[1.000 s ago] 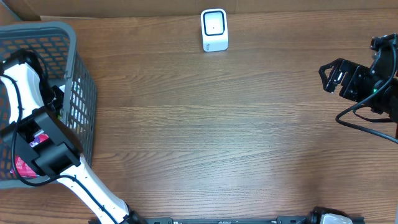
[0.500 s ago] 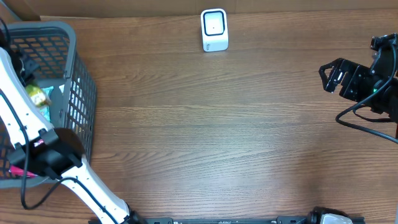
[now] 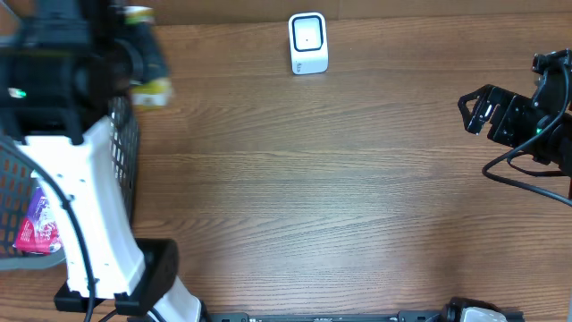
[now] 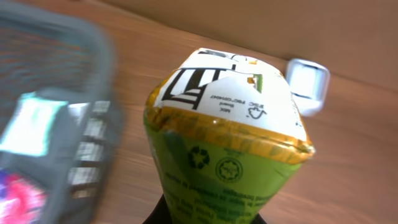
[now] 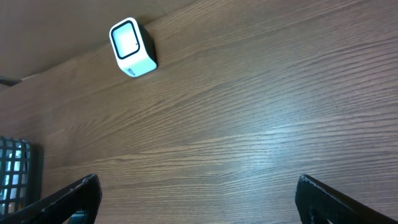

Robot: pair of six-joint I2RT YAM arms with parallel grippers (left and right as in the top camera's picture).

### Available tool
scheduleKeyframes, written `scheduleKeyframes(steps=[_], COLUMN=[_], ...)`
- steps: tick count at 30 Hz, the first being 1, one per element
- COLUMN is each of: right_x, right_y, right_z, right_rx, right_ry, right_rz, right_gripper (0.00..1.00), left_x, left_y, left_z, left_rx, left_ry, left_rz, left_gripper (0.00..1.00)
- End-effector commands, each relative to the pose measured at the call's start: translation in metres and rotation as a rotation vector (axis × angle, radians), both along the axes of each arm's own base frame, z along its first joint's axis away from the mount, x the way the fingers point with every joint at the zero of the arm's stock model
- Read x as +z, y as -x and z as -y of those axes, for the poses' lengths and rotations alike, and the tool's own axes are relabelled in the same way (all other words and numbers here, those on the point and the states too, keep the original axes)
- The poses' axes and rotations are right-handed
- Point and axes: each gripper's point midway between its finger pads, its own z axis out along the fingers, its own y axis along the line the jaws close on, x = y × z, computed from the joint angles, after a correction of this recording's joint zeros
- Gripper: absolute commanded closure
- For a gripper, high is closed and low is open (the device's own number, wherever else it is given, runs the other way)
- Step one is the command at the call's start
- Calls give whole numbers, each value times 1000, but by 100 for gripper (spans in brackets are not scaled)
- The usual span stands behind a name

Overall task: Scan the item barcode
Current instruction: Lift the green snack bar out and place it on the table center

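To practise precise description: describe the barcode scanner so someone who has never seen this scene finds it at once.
Take the wooden table and follow its far edge. Near the middle of that edge stands the scanner. It is the only small white box, with a dark-outlined square window, unlike the grey basket at the left.

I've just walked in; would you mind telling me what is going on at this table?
The left arm holds a green and yellow packet in the air near the far corner of the grey basket, its jaws shut on it. The white barcode scanner stands at the far edge of the table, and the packet is not yet in front of it. A pink packet lies in the basket. The right arm sits off to the right, its jaws open and empty.
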Motion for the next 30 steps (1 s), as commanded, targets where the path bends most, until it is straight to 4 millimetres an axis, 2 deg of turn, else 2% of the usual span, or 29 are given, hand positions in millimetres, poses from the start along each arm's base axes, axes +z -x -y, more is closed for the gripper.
scheduleKeyframes(steps=[1, 3, 5, 10, 11, 13, 16, 18, 20, 23, 27, 30], right_x=[8, 8, 8, 8, 7, 7, 7, 7, 7, 6, 7, 7], right_y=[-1, -1, -1, -1, -1, -1, -1, -1, -1, -1, -1, -1], right_z=[-2, -2, -2, -2, -2, -2, -2, -2, -1, -1, -1, -1], right_rx=[12, 12, 12, 12, 12, 11, 12, 12, 8, 6, 7, 6], right_ry=[3, 3, 4, 4, 4, 3, 3, 3, 7, 9, 9, 8], right_rz=[22, 22, 22, 22, 20, 18, 18, 18, 17, 16, 16, 16], right_gripper=[0, 0, 0, 0, 0, 0, 0, 0, 0, 0, 0, 0], left_x=[-31, -60, -89, -175, -201, -234, -276, -300, -319, -335, -340, -340], left_y=[-7, -8, -10, -18, -21, -21, -15, -10, -6, -3, -2, -3], left_z=[49, 75, 89, 132, 146, 166, 192, 203, 205, 205, 207, 208], left_rx=[-55, -58, -24, -13, -32, -71, -125, -144, -149, -153, -197, -202], left_ry=[35, 21, -15, -63, -55, -19, 43, 58, 50, 33, 13, 14], left_rz=[-96, -184, -258, -432, -476, -537, -627, -676, -712, -744, -749, -744], left_gripper=[96, 96, 96, 96, 96, 96, 96, 96, 96, 96, 75, 67])
